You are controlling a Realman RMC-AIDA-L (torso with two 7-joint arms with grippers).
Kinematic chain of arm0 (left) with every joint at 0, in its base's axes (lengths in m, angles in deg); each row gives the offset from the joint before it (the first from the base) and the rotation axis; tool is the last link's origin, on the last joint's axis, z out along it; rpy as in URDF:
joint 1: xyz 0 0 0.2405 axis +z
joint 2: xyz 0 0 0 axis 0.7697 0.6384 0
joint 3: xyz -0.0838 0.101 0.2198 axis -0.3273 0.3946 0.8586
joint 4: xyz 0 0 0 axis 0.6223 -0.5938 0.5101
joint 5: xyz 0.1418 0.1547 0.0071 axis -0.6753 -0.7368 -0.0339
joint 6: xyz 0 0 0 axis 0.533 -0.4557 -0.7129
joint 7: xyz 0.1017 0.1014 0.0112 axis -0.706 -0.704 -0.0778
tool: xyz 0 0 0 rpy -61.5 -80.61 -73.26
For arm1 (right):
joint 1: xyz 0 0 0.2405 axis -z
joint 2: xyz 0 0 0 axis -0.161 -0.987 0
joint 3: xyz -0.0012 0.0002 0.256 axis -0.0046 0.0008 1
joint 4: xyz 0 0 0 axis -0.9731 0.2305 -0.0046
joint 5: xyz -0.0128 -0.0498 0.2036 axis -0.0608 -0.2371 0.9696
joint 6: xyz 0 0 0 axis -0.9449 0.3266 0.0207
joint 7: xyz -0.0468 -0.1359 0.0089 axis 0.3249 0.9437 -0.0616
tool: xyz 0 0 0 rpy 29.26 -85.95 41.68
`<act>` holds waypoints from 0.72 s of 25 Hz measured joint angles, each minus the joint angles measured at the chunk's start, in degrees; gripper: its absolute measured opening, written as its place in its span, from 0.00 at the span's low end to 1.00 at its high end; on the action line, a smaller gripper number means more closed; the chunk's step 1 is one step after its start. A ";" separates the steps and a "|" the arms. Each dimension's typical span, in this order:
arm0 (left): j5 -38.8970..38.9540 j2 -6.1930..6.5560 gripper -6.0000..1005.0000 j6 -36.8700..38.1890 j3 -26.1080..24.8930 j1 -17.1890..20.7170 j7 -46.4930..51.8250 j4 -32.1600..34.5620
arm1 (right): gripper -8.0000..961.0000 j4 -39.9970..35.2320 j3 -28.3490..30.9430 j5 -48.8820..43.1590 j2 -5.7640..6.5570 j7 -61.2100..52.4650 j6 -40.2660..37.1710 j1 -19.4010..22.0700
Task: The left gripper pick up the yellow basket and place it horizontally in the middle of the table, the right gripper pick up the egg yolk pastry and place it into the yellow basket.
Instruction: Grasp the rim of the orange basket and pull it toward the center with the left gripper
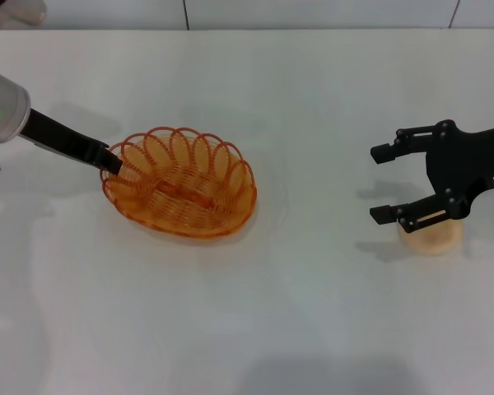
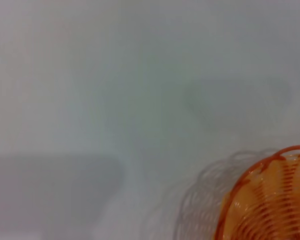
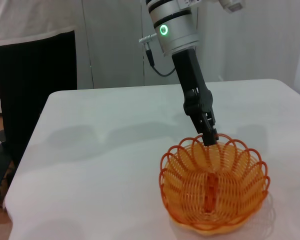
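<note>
Plain white table (image 1: 255, 329) backed by pale wall panels, yellow basket (image 1: 181, 183) set on it left of centre, its rim between the fingers of the closing left pincer (image 1: 114, 162), right pincer (image 1: 387, 183) held open over the egg yolk pastry (image 1: 432, 234), dark screen (image 3: 35, 95) seen beside the table.

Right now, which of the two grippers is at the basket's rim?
The left gripper, its fingers closing on the basket rim; the right gripper hangs open above the pastry.

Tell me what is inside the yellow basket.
The yellow basket holds no pastry; only its woven floor and centre rib show. The left hand is at its rim. The egg yolk pastry sits outside, half covered by the open right hand.
</note>
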 joint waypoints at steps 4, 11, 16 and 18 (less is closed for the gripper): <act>0.11 -0.01 0.29 0.00 -0.01 -0.02 -0.11 0.00 | 0.89 -0.06 0.00 0.00 0.05 -0.17 0.03 -0.01; 0.18 -0.21 0.09 -0.53 -0.12 -0.09 -0.81 -0.89 | 0.89 -0.11 0.00 0.00 0.08 -0.15 0.03 -0.01; 0.31 -0.36 0.05 -0.68 -0.14 -0.08 -0.83 -1.22 | 0.89 -0.12 0.00 0.00 0.05 -0.02 0.01 0.01; 1.06 -0.38 0.05 -0.32 -0.36 -0.08 -0.83 -0.99 | 0.89 -0.12 0.01 0.00 0.05 -0.01 -0.14 0.09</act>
